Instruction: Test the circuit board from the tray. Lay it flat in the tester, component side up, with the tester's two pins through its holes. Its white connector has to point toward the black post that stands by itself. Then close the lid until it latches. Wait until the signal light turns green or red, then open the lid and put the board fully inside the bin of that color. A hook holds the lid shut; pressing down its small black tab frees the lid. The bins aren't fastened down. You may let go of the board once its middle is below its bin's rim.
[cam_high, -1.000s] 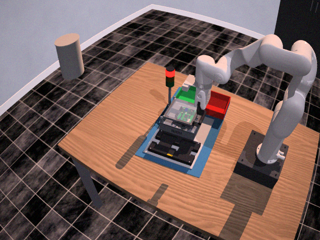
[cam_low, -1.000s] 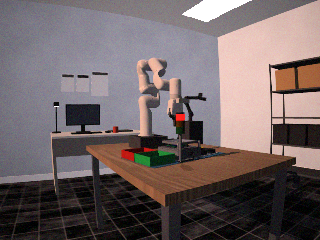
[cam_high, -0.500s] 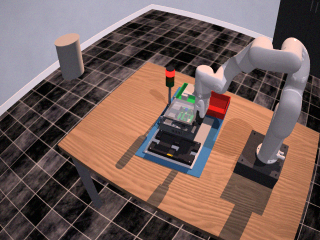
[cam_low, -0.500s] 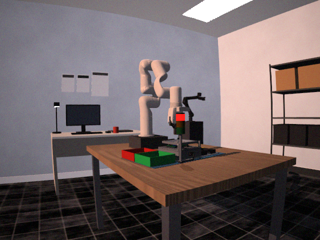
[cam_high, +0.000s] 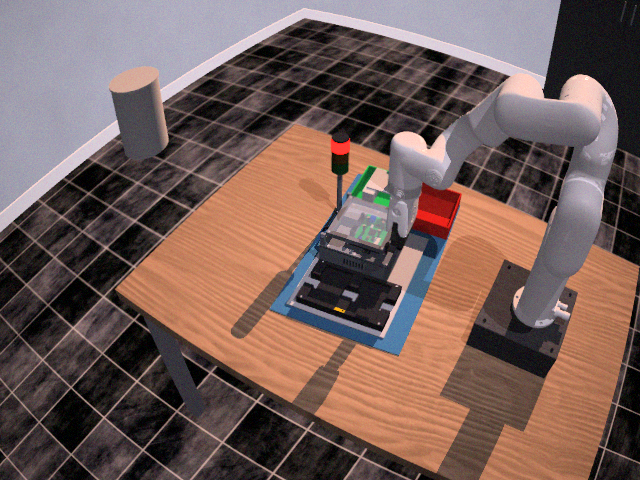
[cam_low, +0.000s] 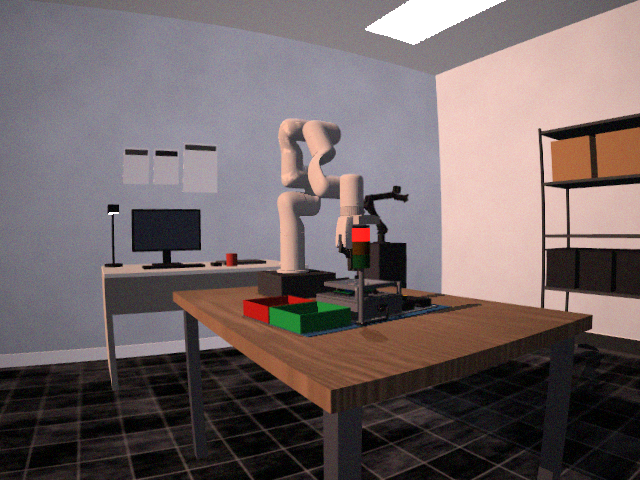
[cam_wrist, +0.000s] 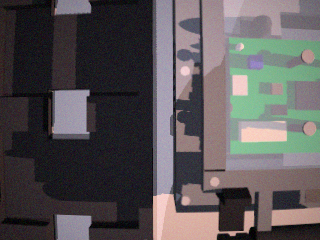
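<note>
The gripper (cam_high: 399, 238) is hanging with its fingers clenched together on nothing, just beside the tester (cam_high: 356, 248), at the side of it that faces the red bin (cam_high: 438, 210). The circuit board (cam_high: 373, 230) is lying flat inside the tester under the closed transparent lid (cam_high: 356, 219), beside and slightly below the fingertips, apart from them with the lid's frame in between. In the wrist view the board (cam_wrist: 272, 100) is showing to the right of the camera's centre, component side up: a green rectangle carrying a pale oblong white connector (cam_wrist: 263, 134) near its lower edge, a small cream square, a purple part, a larger grey chip at the right edge and two round pin heads poking through it. A small black tab (cam_wrist: 234, 209) is showing at the lower edge of the lid frame in that view, close to where the gripper is pointing; whether the fingertips are touching it cannot be told. The black tray (cam_high: 348, 299) is lying on the far side of the tester from the bins, and in the wrist view it is filling the left half of the picture. The signal light (cam_high: 340, 146) on its thin pole is standing beyond the tester from the fingers, glowing red at the top. The green bin (cam_low: 310, 315) is sitting just beside the red bin, both on the blue mat (cam_high: 408, 322).
</note>
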